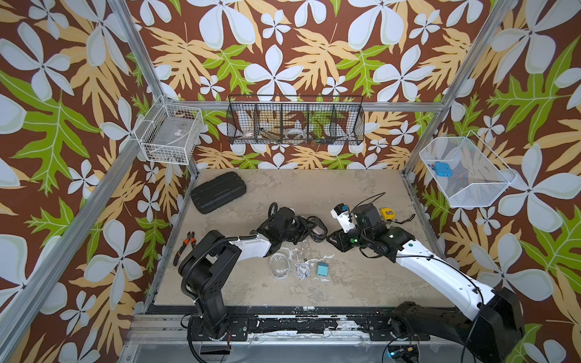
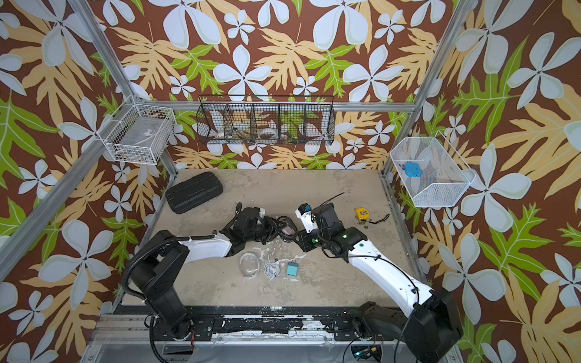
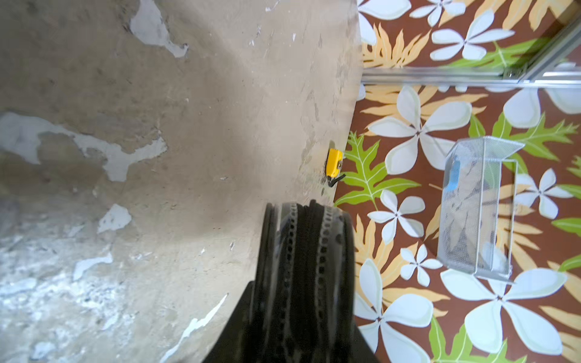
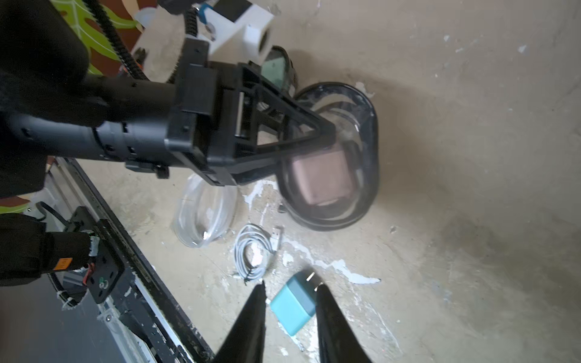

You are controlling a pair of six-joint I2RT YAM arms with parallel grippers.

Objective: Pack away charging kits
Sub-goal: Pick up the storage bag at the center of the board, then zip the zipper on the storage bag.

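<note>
The left gripper [image 4: 325, 138] is clamped on the black-rimmed oval clear pouch [image 4: 361, 132] at mid-table [image 4: 440, 220], with the dusty pink square plug block [image 4: 320, 179] inside. The right gripper [image 4: 290, 286] stands partly open and empty, near the teal square plug block [image 4: 294, 309] and the coiled white cable [image 4: 254, 254]. The print on the small orange tag [image 4: 63, 263] is too blurred to read.

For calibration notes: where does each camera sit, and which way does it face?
Top views: above the front edge, looking down on the table; both arms, left gripper and right gripper show.
Left wrist: on the left arm, facing past its finger and held black-rimmed pouch toward the tape measure and mesh basket.
Right wrist: on the right arm, looking down between its open fingers at teal plug, white cable, clear pouch.
Shared: right wrist and top views show the pouch gripped.
</note>
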